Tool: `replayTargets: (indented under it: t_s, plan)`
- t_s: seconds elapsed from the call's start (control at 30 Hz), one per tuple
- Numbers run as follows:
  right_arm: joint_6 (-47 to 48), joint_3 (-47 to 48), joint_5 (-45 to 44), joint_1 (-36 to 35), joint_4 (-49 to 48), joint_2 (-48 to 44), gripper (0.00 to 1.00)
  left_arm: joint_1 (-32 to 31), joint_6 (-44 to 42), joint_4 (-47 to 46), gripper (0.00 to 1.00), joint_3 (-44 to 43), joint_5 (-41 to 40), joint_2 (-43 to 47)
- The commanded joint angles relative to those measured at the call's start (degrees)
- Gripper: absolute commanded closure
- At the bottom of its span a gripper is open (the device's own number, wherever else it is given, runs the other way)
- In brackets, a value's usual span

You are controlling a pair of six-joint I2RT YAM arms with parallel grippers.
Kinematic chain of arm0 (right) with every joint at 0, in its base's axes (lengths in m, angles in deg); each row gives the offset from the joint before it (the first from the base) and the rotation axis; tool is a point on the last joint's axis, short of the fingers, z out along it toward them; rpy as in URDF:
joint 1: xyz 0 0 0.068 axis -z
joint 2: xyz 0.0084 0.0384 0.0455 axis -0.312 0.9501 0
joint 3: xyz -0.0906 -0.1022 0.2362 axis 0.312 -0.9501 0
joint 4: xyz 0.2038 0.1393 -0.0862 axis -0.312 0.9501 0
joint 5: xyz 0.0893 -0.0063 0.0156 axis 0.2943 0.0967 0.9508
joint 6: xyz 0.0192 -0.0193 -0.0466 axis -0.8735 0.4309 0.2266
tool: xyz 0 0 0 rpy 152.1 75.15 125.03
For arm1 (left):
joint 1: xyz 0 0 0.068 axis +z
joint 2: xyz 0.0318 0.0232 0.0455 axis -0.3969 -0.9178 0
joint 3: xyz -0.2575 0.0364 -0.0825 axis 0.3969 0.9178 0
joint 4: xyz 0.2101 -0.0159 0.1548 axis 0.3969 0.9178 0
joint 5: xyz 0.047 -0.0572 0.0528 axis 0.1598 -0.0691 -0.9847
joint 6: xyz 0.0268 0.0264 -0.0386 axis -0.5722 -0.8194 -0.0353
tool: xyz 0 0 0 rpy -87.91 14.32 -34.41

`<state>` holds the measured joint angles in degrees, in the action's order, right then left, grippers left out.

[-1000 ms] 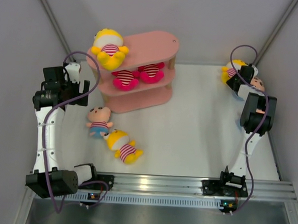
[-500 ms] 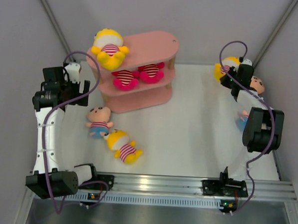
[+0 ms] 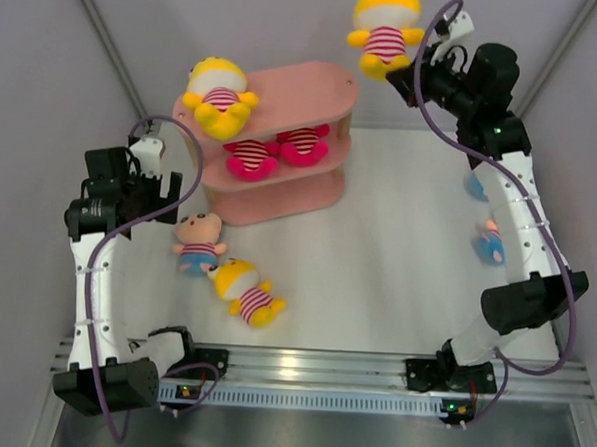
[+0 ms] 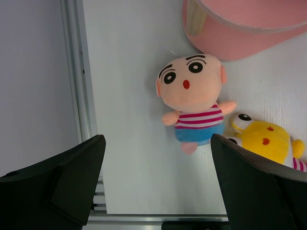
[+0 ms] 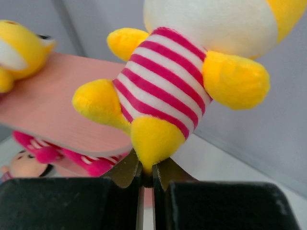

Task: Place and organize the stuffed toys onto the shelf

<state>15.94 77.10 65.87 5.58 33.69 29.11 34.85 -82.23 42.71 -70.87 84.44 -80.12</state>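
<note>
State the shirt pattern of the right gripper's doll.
Red-and-white stripes on the yellow doll; right wrist view shows best.

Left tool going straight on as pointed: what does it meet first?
Probably the peach-headed plush doll in striped shirt and blue bottoms, lying on the white table ahead of the open left tool; depth is unclear.

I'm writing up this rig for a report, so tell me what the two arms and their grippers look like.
Both arms are alike: the left arm and right arm have slim white links between chunky black joint housings. A purple cable loops along each. The left gripper and right gripper have black, wedge-shaped fingers.
</note>
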Motion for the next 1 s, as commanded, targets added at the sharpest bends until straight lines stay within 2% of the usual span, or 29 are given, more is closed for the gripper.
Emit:
replayTargets:
  t_s: [0.0,0.1,0.17,0.3,0.53,0.97]
  plan:
    - [6.1,10.6,16.2,-4.0,7.7,3.0,1.0,0.3,-1.2,-0.5,0.03,1.1,1.8,2.1]
    - [6.0,19.0,17.4,-8.7,12.8,8.9,1.0,0.2,-1.5,-0.5,0.03,1.5,1.9,2.8]
    - [0.7,20.3,19.1,-11.6,9.7,11.5,1.0,0.2,-1.8,-0.5,0.03,2.0,2.3,3.3]
    - [-6.5,23.5,14.2,-15.9,6.7,15.3,1.0,0.2,-1.9,-0.4,0.03,3.0,2.5,3.9]
    - [-16.2,17.4,10.3,-16.4,-2.1,13.3,1.0,0.2,-2.3,-0.4,0.03,4.0,4.0,4.6]
    - [-20.3,10.6,13.3,-16.6,-6.7,7.4,1.0,0.2,-3.0,-0.3,0.03,3.8,4.1,4.9]
